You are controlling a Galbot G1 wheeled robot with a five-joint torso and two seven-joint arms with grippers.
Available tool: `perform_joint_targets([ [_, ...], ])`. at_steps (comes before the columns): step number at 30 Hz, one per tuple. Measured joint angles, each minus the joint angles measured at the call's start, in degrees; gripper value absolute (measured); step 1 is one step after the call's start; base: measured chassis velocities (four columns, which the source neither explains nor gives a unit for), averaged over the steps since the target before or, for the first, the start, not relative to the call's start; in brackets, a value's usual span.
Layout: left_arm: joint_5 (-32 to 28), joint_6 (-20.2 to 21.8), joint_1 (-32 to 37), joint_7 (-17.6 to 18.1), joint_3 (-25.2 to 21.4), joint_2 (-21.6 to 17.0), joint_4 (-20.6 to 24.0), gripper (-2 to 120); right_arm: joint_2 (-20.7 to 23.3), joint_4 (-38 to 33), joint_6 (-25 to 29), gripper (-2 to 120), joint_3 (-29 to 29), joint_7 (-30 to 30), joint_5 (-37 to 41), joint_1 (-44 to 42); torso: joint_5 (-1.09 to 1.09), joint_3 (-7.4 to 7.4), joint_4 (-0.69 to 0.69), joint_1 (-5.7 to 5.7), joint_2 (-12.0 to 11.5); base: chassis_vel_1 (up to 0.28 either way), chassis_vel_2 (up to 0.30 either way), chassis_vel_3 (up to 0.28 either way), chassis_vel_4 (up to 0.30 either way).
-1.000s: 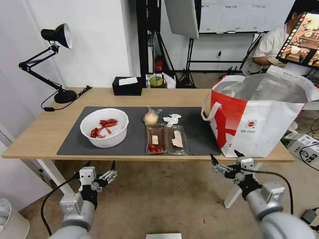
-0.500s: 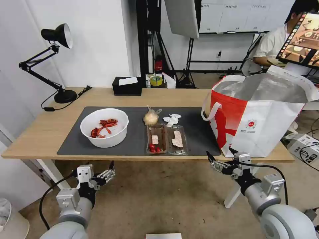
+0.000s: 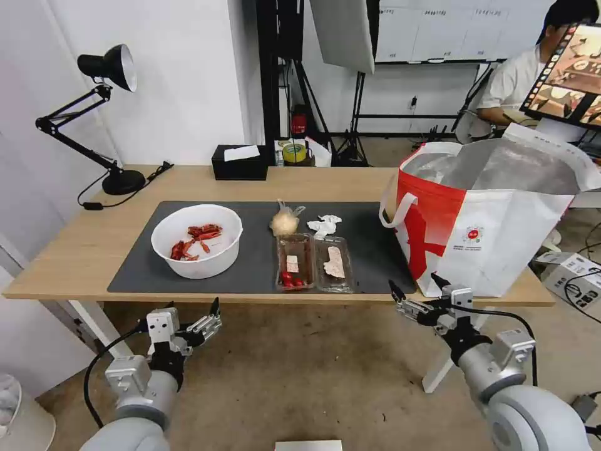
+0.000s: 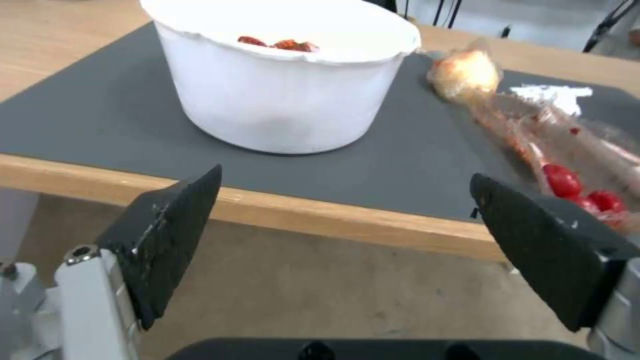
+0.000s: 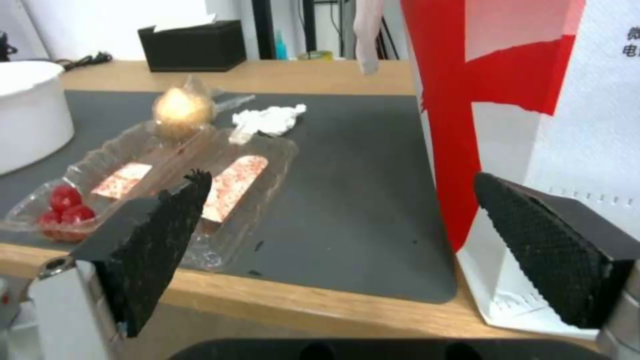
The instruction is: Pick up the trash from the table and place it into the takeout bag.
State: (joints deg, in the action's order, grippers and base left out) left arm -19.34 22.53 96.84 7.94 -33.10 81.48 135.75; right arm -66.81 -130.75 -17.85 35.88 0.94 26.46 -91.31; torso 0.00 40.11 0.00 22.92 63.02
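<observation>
Rising slightly toward table (image 3: 75, 250) edge since a second ago: left gripper (image 3: 191, 313) and right gripper (image 3: 416, 289), both spread wide and empty. Bowl (image 3: 197, 241), clamshell box (image 3: 313, 263), knotted bag (image 3: 285, 220), tissue (image 3: 324, 224) untouched on mat; takeout bag (image 3: 494, 238) standing right. Probably only approaching.

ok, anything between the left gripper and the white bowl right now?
Nothing visible. The left gripper hangs open just in front of the table's near edge, and bare mat lies between that edge and the white bowl.
</observation>
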Motion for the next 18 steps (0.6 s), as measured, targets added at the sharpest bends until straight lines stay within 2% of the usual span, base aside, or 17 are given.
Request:
perform_joint_targets([
  [13,-9.3,-0.12,-0.52,1.74,0.96,-0.05,0.67,100,-0.04,0.17,0.37,100,-0.24,-0.33,0.62,0.15,0.0,0.0,0.0,0.0,0.0,0.0,0.0,0.0,0.0],
  [16,-10.01,-0.12,-0.74,2.21,0.87,-0.6,0.79,100,-0.23,-0.65,-0.52,100,-1.07,-2.07,7.03,0.08,-0.01,0.0,0.0,0.0,0.0,0.0,0.0,0.0,0.0],
  [17,-10.01,-0.12,-0.74,2.21,0.87,-0.6,0.79,100,-0.23,-0.65,-0.52,100,-1.07,-2.07,7.03,0.08,-0.01,0.0,0.0,0.0,0.0,0.0,0.0,0.0,0.0],
  [18,-10.01,-0.12,-0.72,2.27,0.74,-0.79,0.85,100,-0.47,-1.21,-1.45,100,-1.65,-3.49,11.23,0.11,-0.01,0.0,0.0,0.0,0.0,0.0,0.0,0.0,0.0],
])
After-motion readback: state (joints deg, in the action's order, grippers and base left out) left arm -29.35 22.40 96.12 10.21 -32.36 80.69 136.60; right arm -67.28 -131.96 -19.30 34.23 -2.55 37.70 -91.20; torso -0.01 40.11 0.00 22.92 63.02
